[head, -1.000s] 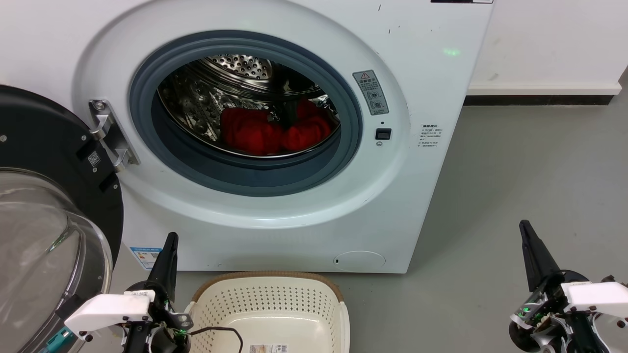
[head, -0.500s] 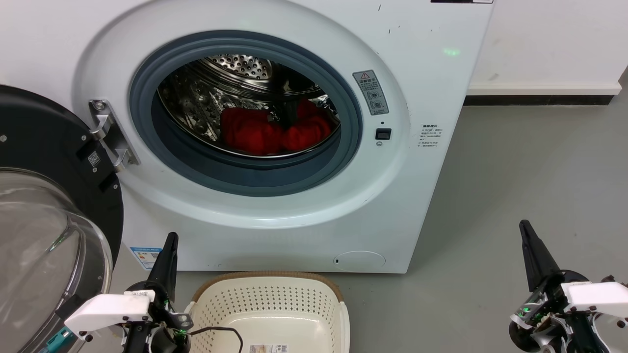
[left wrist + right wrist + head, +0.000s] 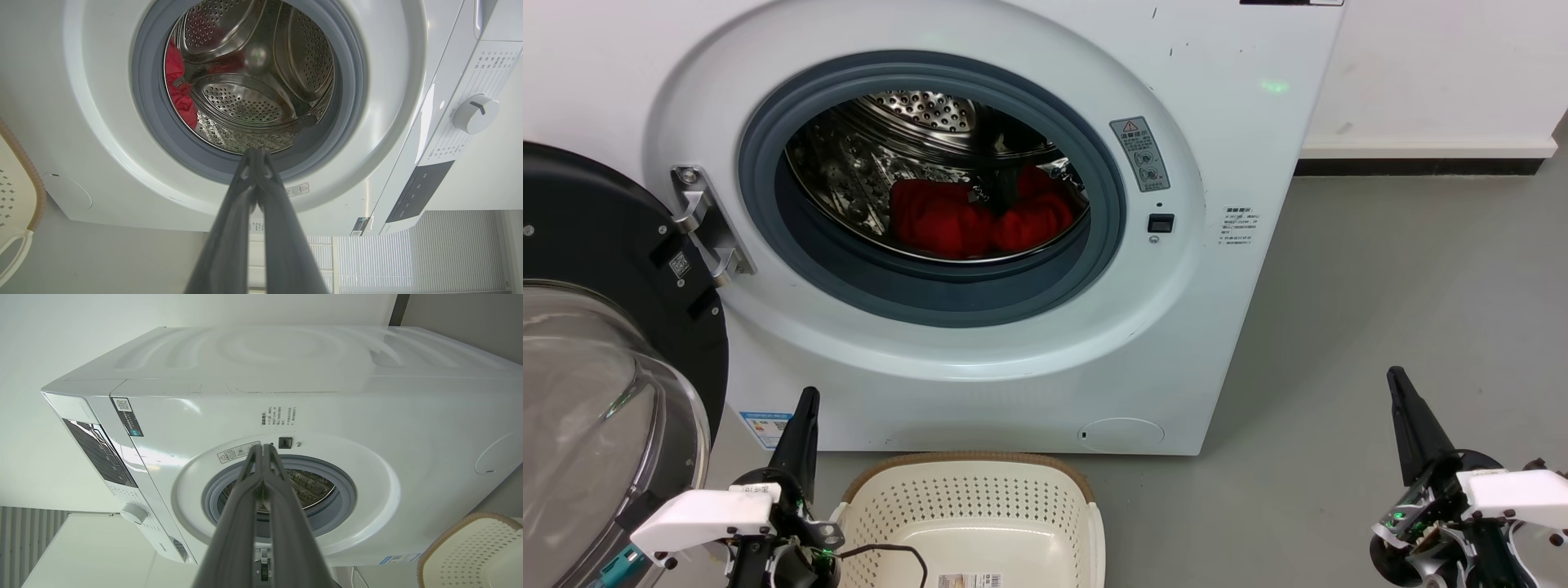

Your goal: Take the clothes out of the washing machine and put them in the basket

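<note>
Machine: the washing machine (image 3: pixel 1241 122), a white front-loader, spans the head view from 9 to 1 o'clock, with its round port facing the camera.
Door: the black-rimmed door (image 3: pixel 596 237) with its domed glass stands swung open at 8 o'clock of the port. It hangs on a metal hinge (image 3: pixel 707 220).
Drum: the perforated steel drum (image 3: pixel 915 110) sits inside a grey rubber gasket (image 3: pixel 931 302).
Clothes: the clothes (image 3: pixel 947 216) are a bright red bunch on the drum's bottom, toward 5 o'clock within the port. In the left wrist view a strip of red shows at 9 o'clock of the opening. No white fabric part can be made out.
Basket: the basket (image 3: pixel 972 498), cream and perforated with a brown rim, stands on the grey floor (image 3: pixel 1380 286) just before the machine, at 6 o'clock of the port. A black cable (image 3: pixel 890 551) loops over its near side, and a printed label (image 3: pixel 970 581) lies on its bottom.
Left pincer: the left gripper (image 3: pixel 808 398) is at 7 o'clock in the head view, just beside the basket's left rim. Its fingers are pressed together at the tips and grip nothing.
Right pincer: the right gripper (image 3: pixel 1395 377) is at 4 o'clock, over bare floor and well apart from the basket. Its fingers meet at the tips and carry nothing.
Controls: a white knob (image 3: pixel 476 114) sits at 3 o'clock in the left wrist view.
</note>
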### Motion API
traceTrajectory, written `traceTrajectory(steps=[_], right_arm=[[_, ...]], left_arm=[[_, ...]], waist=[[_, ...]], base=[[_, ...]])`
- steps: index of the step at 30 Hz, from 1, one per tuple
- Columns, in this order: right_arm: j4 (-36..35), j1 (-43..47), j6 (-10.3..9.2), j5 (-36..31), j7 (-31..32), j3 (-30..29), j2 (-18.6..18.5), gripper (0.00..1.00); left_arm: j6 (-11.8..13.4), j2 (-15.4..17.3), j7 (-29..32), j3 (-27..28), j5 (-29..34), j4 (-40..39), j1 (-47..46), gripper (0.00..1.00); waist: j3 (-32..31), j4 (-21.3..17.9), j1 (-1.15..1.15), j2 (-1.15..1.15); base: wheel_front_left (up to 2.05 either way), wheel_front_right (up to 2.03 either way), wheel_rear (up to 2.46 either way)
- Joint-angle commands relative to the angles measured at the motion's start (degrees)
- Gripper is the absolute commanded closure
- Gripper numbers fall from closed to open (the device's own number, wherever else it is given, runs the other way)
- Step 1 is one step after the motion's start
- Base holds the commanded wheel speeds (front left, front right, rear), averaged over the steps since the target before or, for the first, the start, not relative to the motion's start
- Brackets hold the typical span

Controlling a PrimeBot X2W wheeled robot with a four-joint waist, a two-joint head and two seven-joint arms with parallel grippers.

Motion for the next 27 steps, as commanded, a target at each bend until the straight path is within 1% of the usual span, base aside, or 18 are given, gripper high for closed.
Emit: traceTrajectory(steps=[1, 2, 3, 6, 15, 23, 27], right_arm=[[-0.07, -0.67, 0.02, -0.2, 0.19, -0.03, 0.17, 1.0], [-0.07, -0.67, 0.02, -0.2, 0.19, -0.03, 0.17, 1.0], [0.0, 0.0, 0.0, 0.0, 0.0, 0.0, 0.0, 0.0], [1.3, 0.97, 0.0, 0.0, -0.05, 0.06, 0.08, 0.0], [0.65, 1.84, 0.0, -2.03, -2.69, 0.28, 0.07, 0.0], [0.9, 1.93, 0.0, -8.24, -4.81, -0.96, 0.06, 0.0], [0.75, 2.05, 0.0, -12.63, -5.8, -1.18, 0.06, 0.0]], left_arm=[[-0.02, -0.12, 0.24, 0.2, 0.21, -0.08, -0.45, 1.0], [-0.02, -0.12, 0.24, 0.2, 0.21, -0.08, -0.45, 1.0], [0.0, 0.0, 0.0, 0.0, 0.0, 0.0, 0.0, 0.0], [0.0, -0.14, -0.04, -0.19, 0.0, 1.3, 1.02, 0.0], [0.0, -0.13, -2.68, -0.18, 1.31, 0.27, 1.93, 0.0], [0.0, -0.12, -4.8, 1.76, 5.28, 0.61, 2.12, 0.0], [0.64, -0.11, -5.79, 2.69, 8.01, 1.01, 2.14, 0.0]], waist=[[0.0, 0.0, 0.0, 0.0], [0.0, 0.0, 0.0, 0.0], [0.0, 0.0, 0.0, 0.0], [0.0, 0.0, 0.0, 0.0], [-0.04, -0.11, 0.0, 0.0], [-0.12, -0.28, 0.0, 0.0], [-0.19, -0.45, 0.0, 0.0]], base=[[0.0, 0.0, 0.0], [0.0, 0.0, 0.0], [0.0, 0.0, 0.0], [0.0, 0.0, 0.0], [0.0, 0.0, 0.0], [0.0, 0.0, 0.0], [0.0, 0.0, 0.0]])
